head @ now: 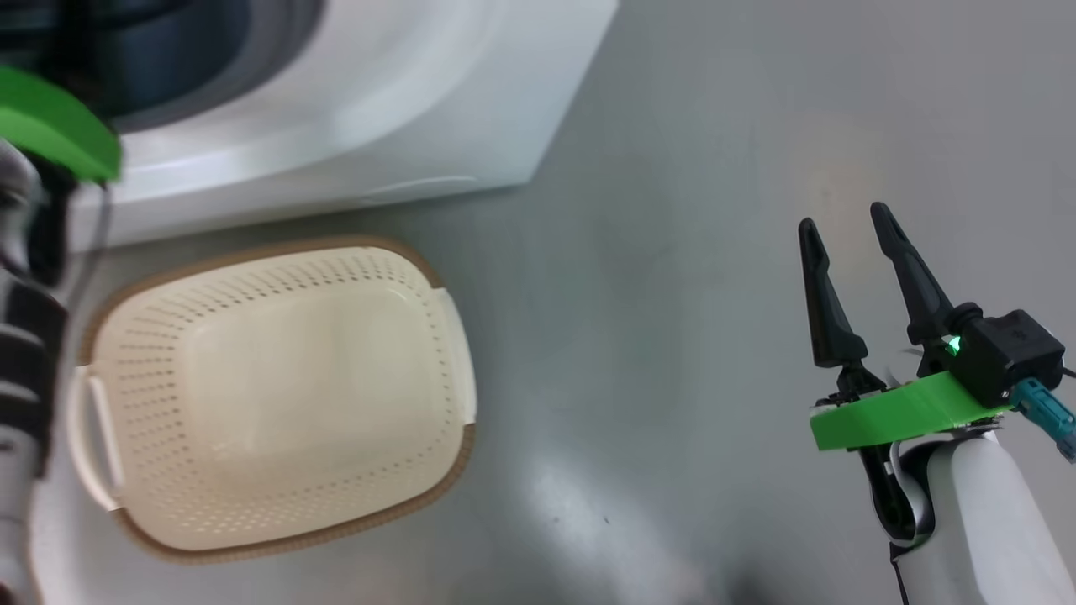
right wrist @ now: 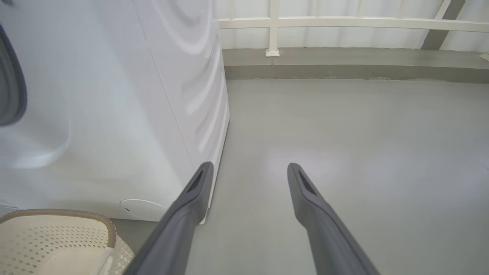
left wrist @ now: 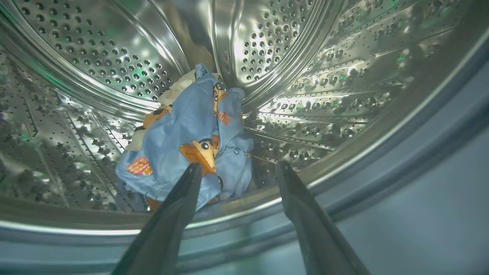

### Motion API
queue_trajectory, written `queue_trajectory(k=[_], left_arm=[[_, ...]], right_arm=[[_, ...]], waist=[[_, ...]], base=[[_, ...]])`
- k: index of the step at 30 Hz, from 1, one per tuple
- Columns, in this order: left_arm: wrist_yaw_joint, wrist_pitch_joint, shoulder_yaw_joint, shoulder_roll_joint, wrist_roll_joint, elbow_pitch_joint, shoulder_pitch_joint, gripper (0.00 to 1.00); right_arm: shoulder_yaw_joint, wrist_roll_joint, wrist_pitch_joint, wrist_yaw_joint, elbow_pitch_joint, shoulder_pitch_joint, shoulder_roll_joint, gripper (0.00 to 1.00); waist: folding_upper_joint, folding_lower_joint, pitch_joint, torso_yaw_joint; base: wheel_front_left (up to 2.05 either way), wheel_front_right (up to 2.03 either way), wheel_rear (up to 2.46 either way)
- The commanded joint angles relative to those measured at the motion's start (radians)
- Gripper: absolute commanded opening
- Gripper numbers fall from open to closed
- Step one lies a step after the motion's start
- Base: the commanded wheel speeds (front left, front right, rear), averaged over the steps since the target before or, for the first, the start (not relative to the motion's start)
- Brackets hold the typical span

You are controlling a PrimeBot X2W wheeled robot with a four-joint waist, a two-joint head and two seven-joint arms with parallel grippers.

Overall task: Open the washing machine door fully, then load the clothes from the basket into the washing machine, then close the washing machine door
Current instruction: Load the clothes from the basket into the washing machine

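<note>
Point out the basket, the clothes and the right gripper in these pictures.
basket [head: 277, 281]: head view, on its perforated far wall.
clothes [left wrist: 179, 126]: left wrist view, on the blue bear-print fabric.
right gripper [head: 843, 215]: head view, midway between its fingertips.

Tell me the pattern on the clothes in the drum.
Light blue with orange-brown cartoon prints; the clothes show best in the left wrist view.

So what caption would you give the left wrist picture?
Open left gripper at the mouth of the washing machine drum, bear-print clothes lying inside.
</note>
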State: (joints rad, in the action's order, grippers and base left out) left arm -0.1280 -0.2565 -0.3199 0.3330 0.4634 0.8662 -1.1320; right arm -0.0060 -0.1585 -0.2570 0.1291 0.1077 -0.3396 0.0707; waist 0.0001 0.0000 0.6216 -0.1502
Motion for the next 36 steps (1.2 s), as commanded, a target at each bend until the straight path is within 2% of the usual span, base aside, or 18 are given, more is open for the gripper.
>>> queue_trajectory(k=[1, 9, 17, 29, 36], left_arm=[[-0.003, -0.005, 0.021, 0.036, 0.012, -0.043, 0.044, 1.0], [-0.001, -0.005, 0.067, -0.01, 0.008, -0.197, 0.268, 1.0], [0.025, -0.005, 0.114, -0.073, -0.044, -0.341, 0.463, 1.0], [0.063, -0.005, 0.193, -0.155, -0.11, -0.526, 0.737, 1.0], [0.066, -0.005, 0.234, -0.201, -0.149, -0.605, 0.873, 1.0]], right_arm=[[0.019, 0.012, -0.005, 0.002, -0.021, 0.039, 0.007, 1.0], [0.014, 0.022, -0.005, 0.002, -0.011, 0.072, 0.019, 1.0], [-0.005, 0.027, -0.005, 0.002, -0.003, 0.124, 0.026, 1.0], [-0.008, 0.025, -0.005, 0.002, -0.004, 0.192, 0.015, 1.0], [-0.009, 0.019, -0.005, 0.002, 0.002, 0.221, 0.002, 1.0]], waist=[[-0.0001, 0.0, -0.074, 0.072], [-0.0001, 0.0, -0.169, 0.139], [-0.0001, 0.0, -0.258, 0.189], [-0.0001, 0.0, -0.357, 0.201], [-0.0001, 0.0, -0.405, 0.193]], base=[[0.0, 0.0, 0.0], [0.0, 0.0, 0.0], [0.0, 0.0, 0.0], [0.0, 0.0, 0.0], [0.0, 0.0, 0.0]])
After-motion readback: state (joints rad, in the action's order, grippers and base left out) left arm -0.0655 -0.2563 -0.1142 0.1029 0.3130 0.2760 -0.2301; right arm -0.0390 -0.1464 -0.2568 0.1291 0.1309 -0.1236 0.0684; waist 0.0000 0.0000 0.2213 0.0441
